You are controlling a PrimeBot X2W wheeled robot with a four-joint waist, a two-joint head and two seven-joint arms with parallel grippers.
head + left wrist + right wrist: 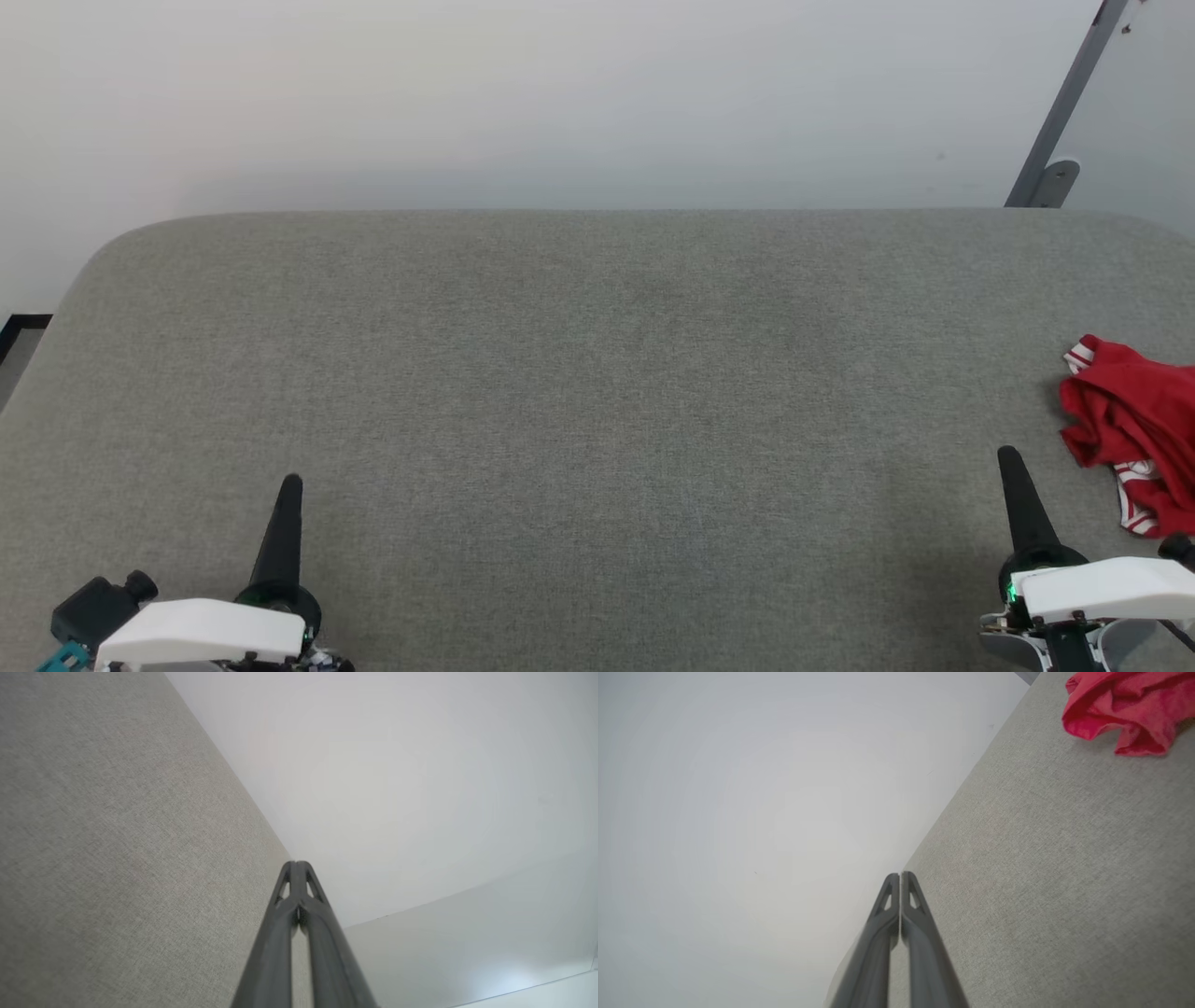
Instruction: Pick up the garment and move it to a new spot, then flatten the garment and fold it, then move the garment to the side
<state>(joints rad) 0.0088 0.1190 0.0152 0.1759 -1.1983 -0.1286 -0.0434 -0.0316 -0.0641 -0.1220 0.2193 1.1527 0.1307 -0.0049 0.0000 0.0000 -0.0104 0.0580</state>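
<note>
While pinched, left tool [291, 482], right tool [1007, 455].

Garment [1131, 425]: on the table [597, 355] — right edge.
Left gripper [290, 483]: over the table's near left.
Right gripper [1007, 455]: over the table's near right.

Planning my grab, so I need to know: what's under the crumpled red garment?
The garment lies bunched on the grey padded surface, which is visible beside it. Its folds hide anything beneath, and its right part runs off the head view.
</note>
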